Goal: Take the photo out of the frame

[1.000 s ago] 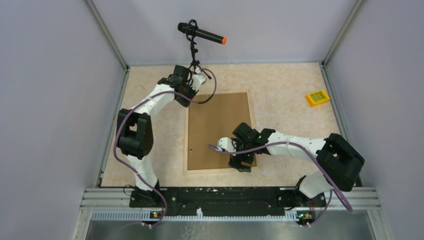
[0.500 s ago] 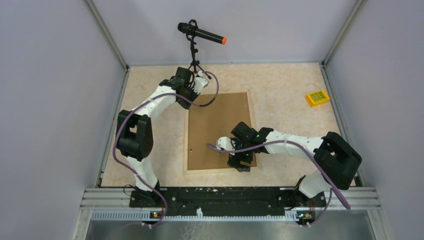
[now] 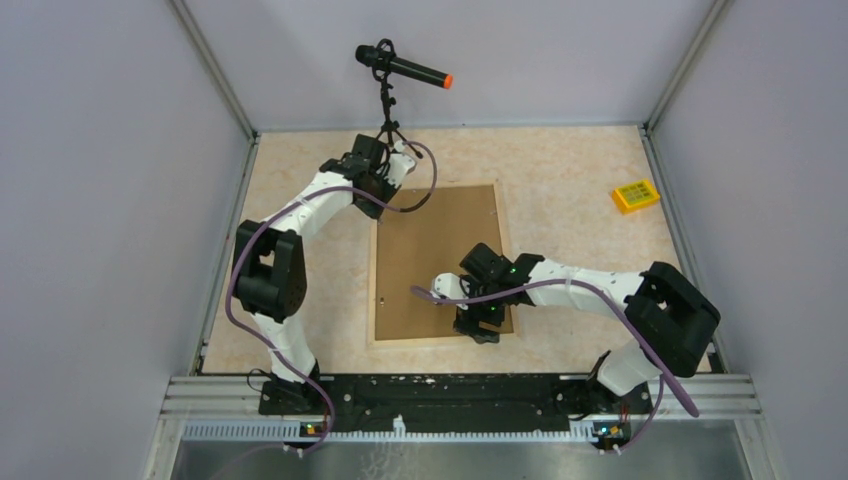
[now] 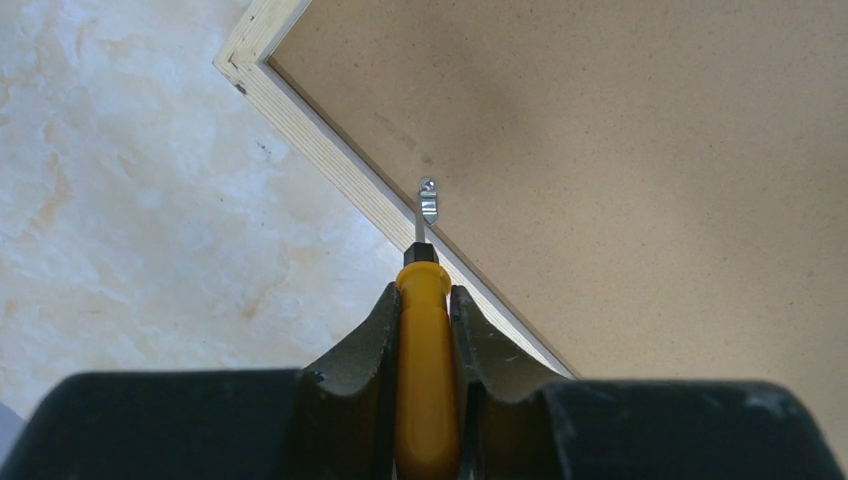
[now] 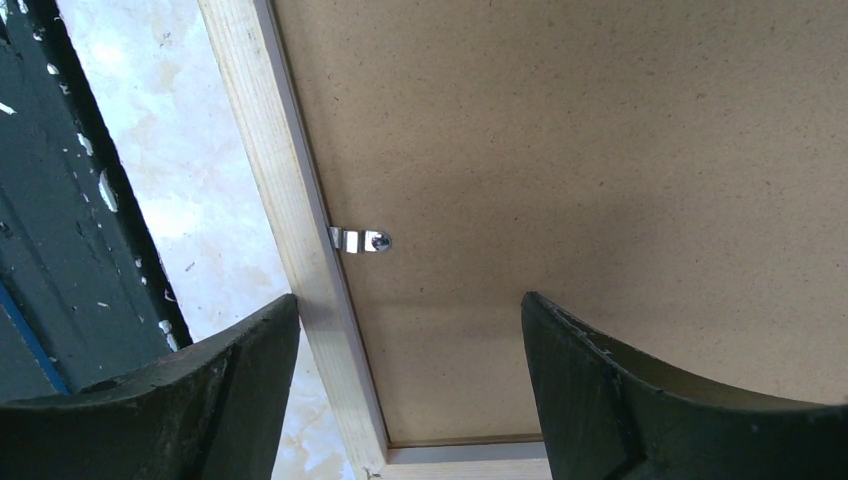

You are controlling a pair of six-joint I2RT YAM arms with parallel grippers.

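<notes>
The frame (image 3: pixel 420 270) lies face down on the table, its brown hardboard back (image 4: pixel 640 150) up inside pale wood sides (image 5: pixel 285 180). The photo is hidden under that back. My left gripper (image 4: pixel 425 295) is shut on a yellow-handled screwdriver (image 4: pixel 427 380). The screwdriver's tip touches a small metal clip (image 4: pixel 428 200) on the frame's far-left edge. In the top view that gripper (image 3: pixel 378 178) sits over the far-left corner. My right gripper (image 5: pixel 408 300) hangs open above the near-right corner, straddling the wood side, with another metal clip (image 5: pixel 360 240) just ahead. From above, the right gripper (image 3: pixel 480 328) is over that corner.
A yellow block (image 3: pixel 636 195) lies at the far right of the table. A black microphone (image 3: pixel 405 68) on a stand rises behind the left arm. The dark mounting rail (image 3: pixel 450 390) runs along the near edge, close to the frame's near side.
The right arm has drifted slightly left over the near-right corner. The left gripper has shifted a little at the far-left corner, still holding the screwdriver.
</notes>
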